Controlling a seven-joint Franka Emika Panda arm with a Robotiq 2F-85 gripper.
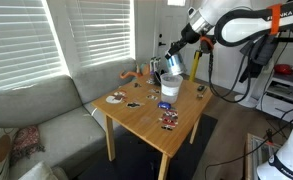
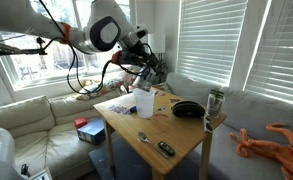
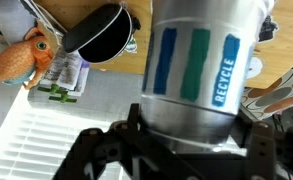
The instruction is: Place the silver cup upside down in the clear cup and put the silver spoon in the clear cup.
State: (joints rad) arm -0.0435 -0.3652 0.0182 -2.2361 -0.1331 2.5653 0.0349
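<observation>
A home living room: a grey sofa (image 1: 41, 105) flanks the wooden tabletop (image 1: 151, 115), slatted window blinds (image 1: 26, 35) hang behind it (an orange plush octopus (image 2: 276, 140) sits nearby).

On the wooden table (image 2: 181, 130) we see the clear cup (image 2: 144, 103) beneath the fingers (image 3: 96, 150); the silver spoon (image 2: 143, 137) and a black case (image 2: 187, 109) lie farther from them.

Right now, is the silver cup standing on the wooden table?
No, the gripper holds the silver cup clamped between its fingers, up in the air above the wooden table.
</observation>
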